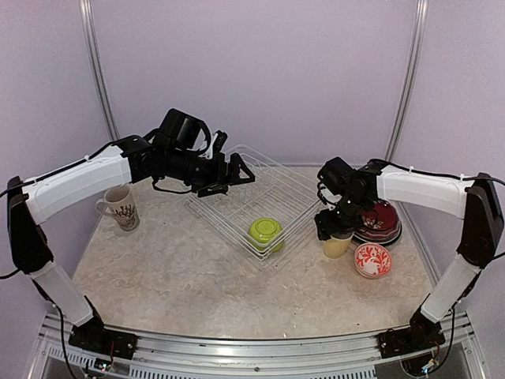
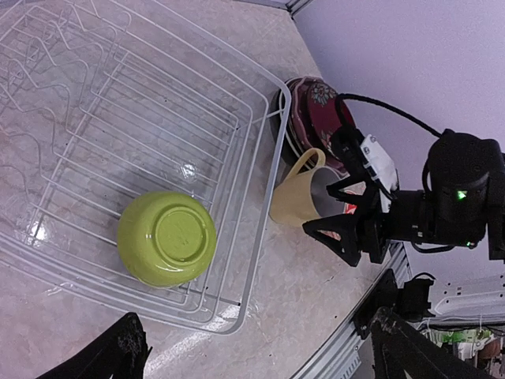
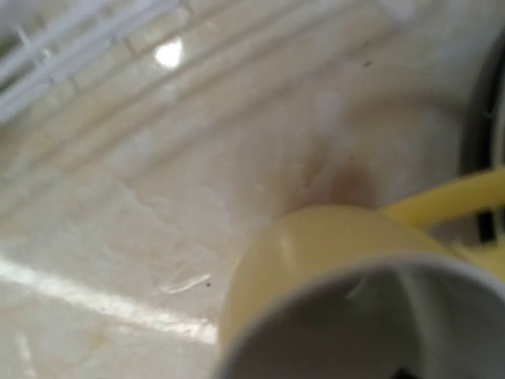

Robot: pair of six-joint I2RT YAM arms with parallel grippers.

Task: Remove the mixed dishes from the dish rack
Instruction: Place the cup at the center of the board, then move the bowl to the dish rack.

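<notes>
The white wire dish rack (image 1: 237,197) sits mid-table and holds a lime green bowl (image 1: 266,234), upside down, in its near corner (image 2: 167,238). My left gripper (image 1: 237,170) hovers open above the rack's far-left part; its dark fingertips (image 2: 118,351) frame the bottom of the left wrist view. Just right of the rack, a pale yellow cup (image 1: 337,245) stands upright on the table. My right gripper (image 1: 330,225) is right above the cup, fingers spread apart at the rim (image 2: 316,209). In the right wrist view the cup (image 3: 331,260) fills the lower right and the fingers are hidden.
A stack of red and dark plates (image 1: 380,221) lies behind the cup, also seen as plates (image 2: 312,110) beside the rack. A small red-white bowl (image 1: 372,259) sits at the near right. A patterned cream mug (image 1: 118,208) stands at the left.
</notes>
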